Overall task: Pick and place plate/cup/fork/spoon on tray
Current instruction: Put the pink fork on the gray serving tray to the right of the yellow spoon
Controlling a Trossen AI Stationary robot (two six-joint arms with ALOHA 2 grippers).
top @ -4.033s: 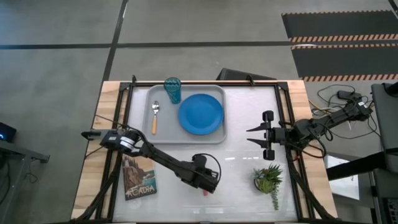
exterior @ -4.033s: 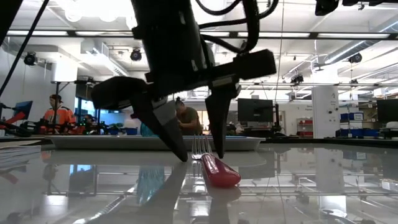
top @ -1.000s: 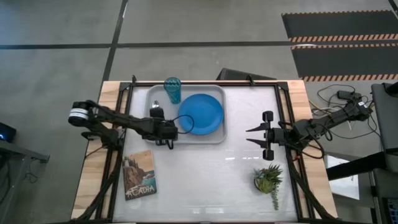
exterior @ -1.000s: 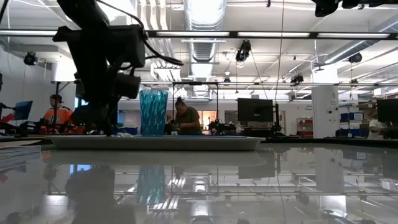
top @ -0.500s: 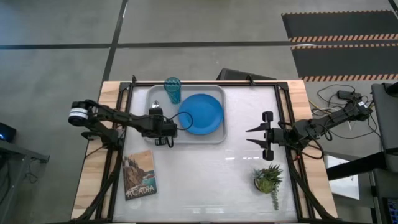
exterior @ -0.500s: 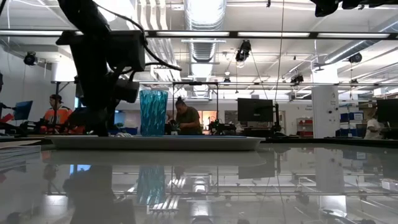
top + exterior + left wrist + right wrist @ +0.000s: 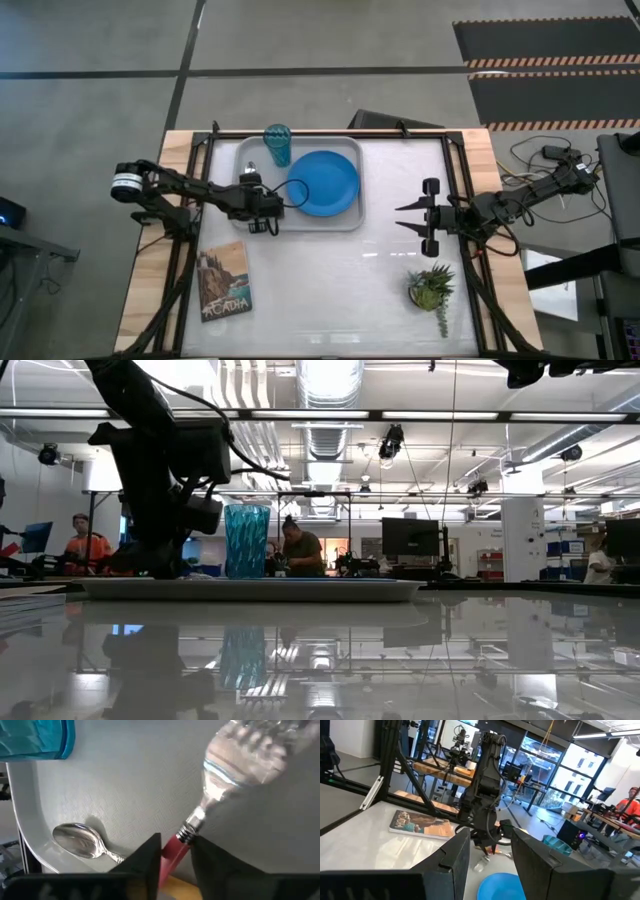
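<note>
The grey tray [image 7: 320, 222] lies at the table's far left. On it are the blue plate [image 7: 325, 182] and the teal cup [image 7: 277, 145], which stands in its far corner. My left gripper [image 7: 262, 212] hangs low over the tray's left part. Its wrist view shows the fork [image 7: 197, 820] between its fingers, with the metal head [image 7: 245, 760] blurred. Beside it lies the spoon [image 7: 75, 840], its orange handle running under the fingers. My right gripper [image 7: 402, 218] waits open at the table's right, holding nothing. My left gripper [image 7: 176, 842] has the fork's pink-red handle [image 7: 175, 851] between its two fingers, next to the metal neck. It reaches in from the table's left, slanting down. The handle runs back between the fingers and the head sticks out beyond their tips. Whether the fork rests on the tray, I cannot tell.
A book [image 7: 224, 282] lies near the front left and a small potted plant [image 7: 432, 288] near the front right. White tabletop lies open between them. People sit at desks in the room beyond the table, in the low view.
My left gripper has moved left and toward the far side, from the open table in front of the tray to low over the tray's left part. The plate and the cup have not moved.
</note>
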